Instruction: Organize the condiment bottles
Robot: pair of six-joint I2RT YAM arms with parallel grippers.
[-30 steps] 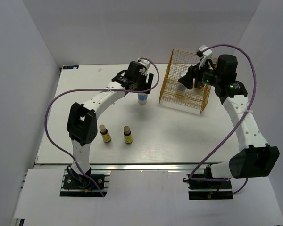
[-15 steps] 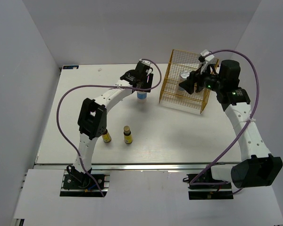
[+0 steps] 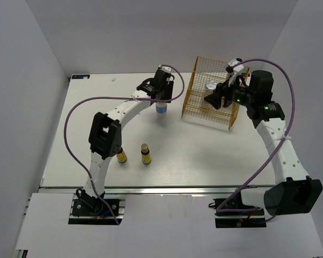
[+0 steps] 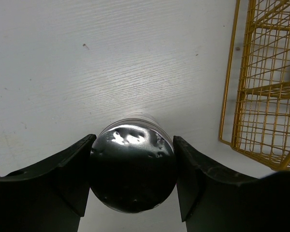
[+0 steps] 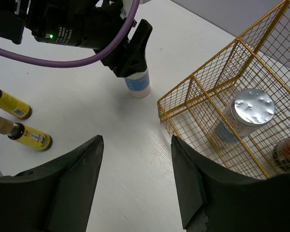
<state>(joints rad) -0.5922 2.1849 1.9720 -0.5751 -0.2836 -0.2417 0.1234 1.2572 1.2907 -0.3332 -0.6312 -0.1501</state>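
**A:** Where is the blue-banded cylinder point(image 3: 161, 109) to be found?

**B:** It is seen standing upright on the bench point(image 3: 204, 156), toward the far middle. It is just left of the yellow wire rack point(image 3: 196, 94) and not touching it. Its silver top is pressed from both sides by the fingers of the left tool point(image 4: 134, 145), which is closed onto it.

**A:** And the other bottles?

**B:** A second white cylinder point(image 5: 246, 113) is held upright inside the rack, silver top upward. At the edge of the right wrist view, a red-labelled bottle point(image 5: 286, 153) is partly shown behind the rack's wires. Which compartment it occupies cannot be told. The left brown bottle point(image 3: 120, 155) and the right brown bottle point(image 3: 145, 153) are set side by side nearer the arm bases. They are close together but apart, and well away from the rack. The left one is partly covered by the left arm in the top view.

**A:** What is shown of the right tool point(image 5: 137, 139)?

**B:** Its fingers are spread wide and nothing is held between them. It is carried off the bench, beside the rack.
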